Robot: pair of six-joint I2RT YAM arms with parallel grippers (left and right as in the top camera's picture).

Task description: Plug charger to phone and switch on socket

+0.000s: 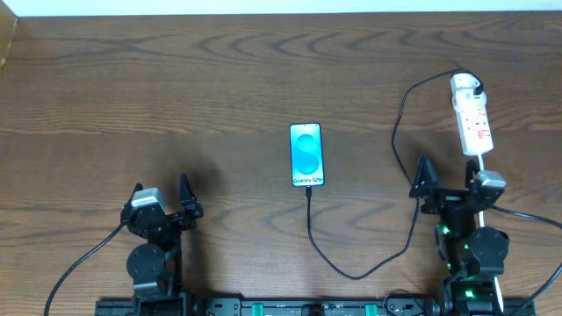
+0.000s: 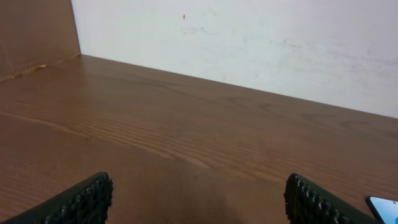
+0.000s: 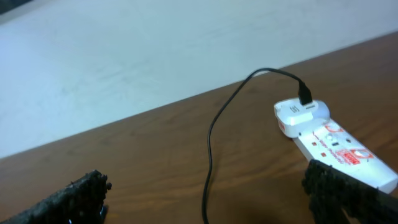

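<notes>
The phone (image 1: 306, 154) lies face up at the table's middle, blue screen lit; only its corner (image 2: 382, 206) shows in the left wrist view. The charger's black cable (image 1: 351, 274) meets the phone's near edge, loops right and runs up to the white plug head (image 1: 465, 86) seated in the far end of the socket (image 1: 475, 125). The right wrist view shows the cable (image 3: 210, 143), the plug head (image 3: 301, 115) and the socket (image 3: 339, 148). My left gripper (image 1: 161, 189) (image 2: 199, 199) is open over bare wood, left of the phone. My right gripper (image 1: 450, 175) (image 3: 205, 193) is open just short of the socket, holding nothing.
The socket's white cord (image 1: 488, 189) passes under my right arm toward the front edge. A white wall (image 2: 249, 43) borders the table's far side. A brown panel (image 2: 34, 31) stands at the far left corner.
</notes>
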